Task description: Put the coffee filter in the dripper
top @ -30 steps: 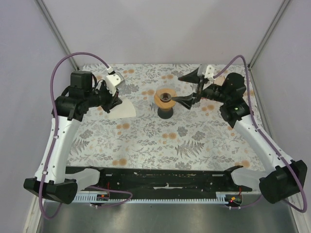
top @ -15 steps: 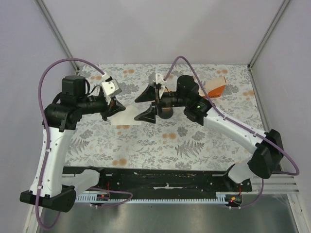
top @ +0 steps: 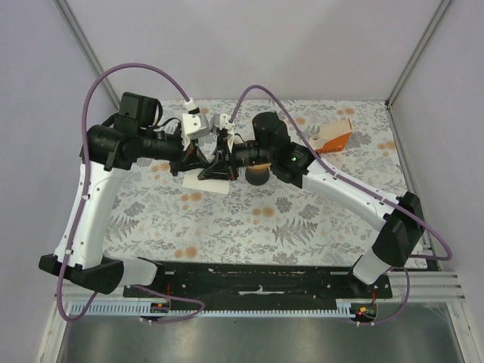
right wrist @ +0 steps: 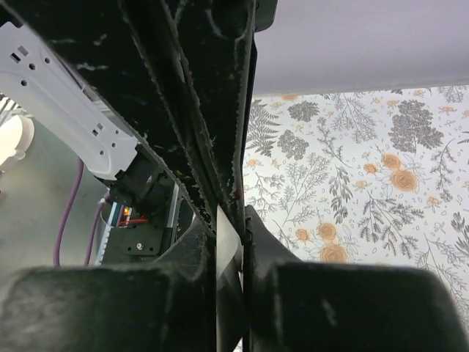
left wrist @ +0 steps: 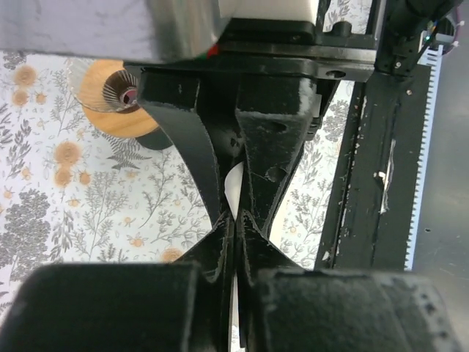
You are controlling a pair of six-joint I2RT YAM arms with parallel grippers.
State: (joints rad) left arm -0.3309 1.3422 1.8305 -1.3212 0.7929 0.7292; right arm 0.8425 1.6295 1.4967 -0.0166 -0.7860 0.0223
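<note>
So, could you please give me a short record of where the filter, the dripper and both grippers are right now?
filter: white paper, pinched by both grippers, left of the dripper in the top view, not in it yet
left gripper: shut on the filter
right gripper: shut on the filter, tip to tip with the left one
dripper: orange, upright on the table, nothing inside
box: orange and white, far right of the table, untouched

Left of the small round orange-brown dripper (left wrist: 102, 99), both arms' jaws and the thin white paper coffee filter (top: 206, 181) block passage. The right arm (top: 340, 189) crosses over the dripper. The floral table (top: 249, 227) nearer than it is open.
</note>
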